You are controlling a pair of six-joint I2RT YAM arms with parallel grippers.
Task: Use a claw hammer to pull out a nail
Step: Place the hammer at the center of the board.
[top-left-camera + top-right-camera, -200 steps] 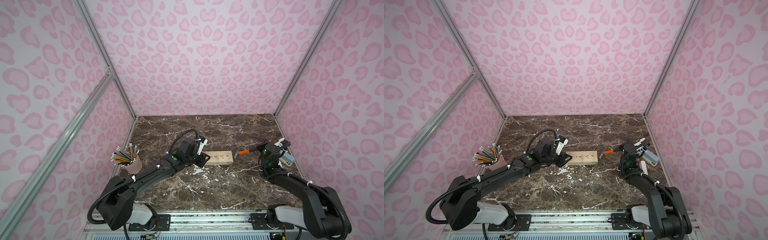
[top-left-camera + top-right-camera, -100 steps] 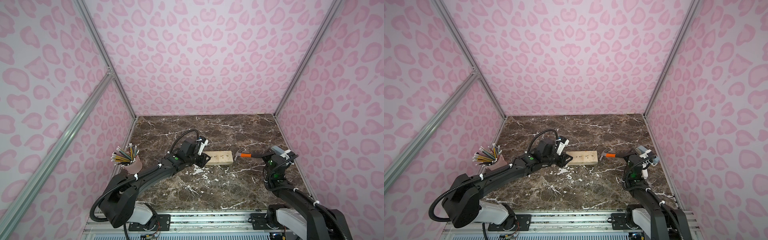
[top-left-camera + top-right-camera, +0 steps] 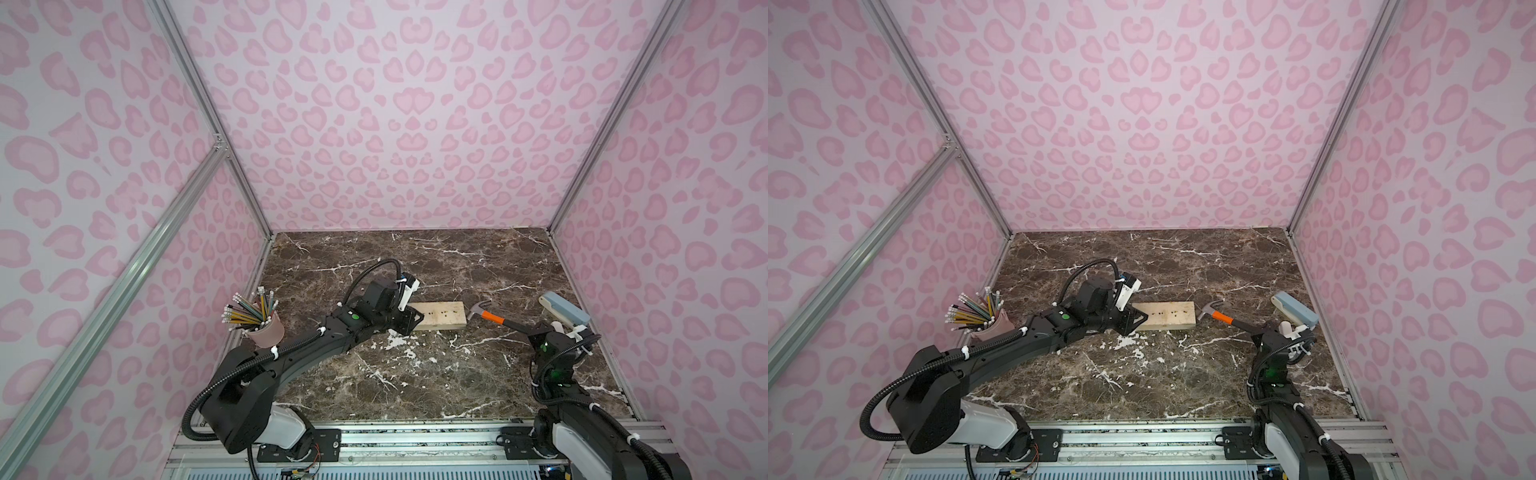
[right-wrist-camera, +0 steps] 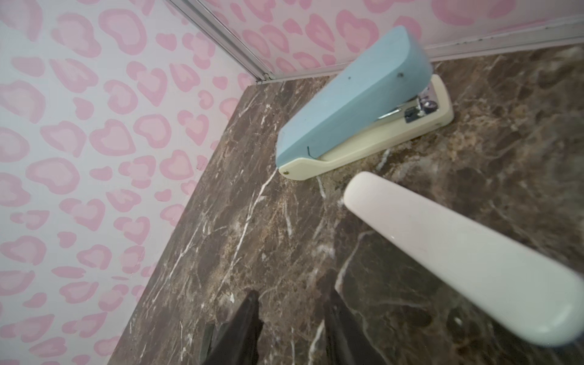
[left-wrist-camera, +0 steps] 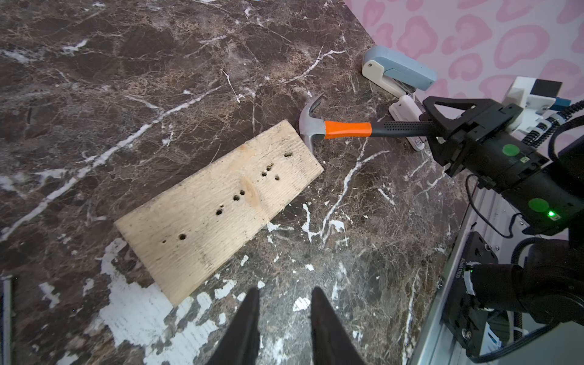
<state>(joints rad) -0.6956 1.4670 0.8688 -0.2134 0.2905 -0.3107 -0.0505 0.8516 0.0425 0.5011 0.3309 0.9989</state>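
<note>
The claw hammer (image 3: 492,319) (image 3: 1221,316) lies on the marble, its silver head beside the right end of a pale wooden plank (image 3: 440,315) (image 5: 221,196). The plank has several empty holes; the nail is out of view. The hammer's black shaft (image 5: 398,129) runs to my right gripper (image 3: 536,328), whose fingers (image 5: 448,107) hide its end. In the right wrist view that gripper (image 4: 292,295) is open, with only marble between the tips. My left gripper (image 5: 285,292) (image 3: 411,322) is open and empty at the plank's left end.
A pink cup of pencils (image 3: 264,328) stands by the left wall. A blue and cream stapler (image 3: 563,311) (image 4: 354,101) and a long white object (image 4: 458,259) lie by the right wall, close to my right gripper. Pink patterned walls enclose the floor.
My right arm has come down and drawn back toward the front, the hammer has dropped onto the marble, and the right jaws have opened. The left arm has not moved.
</note>
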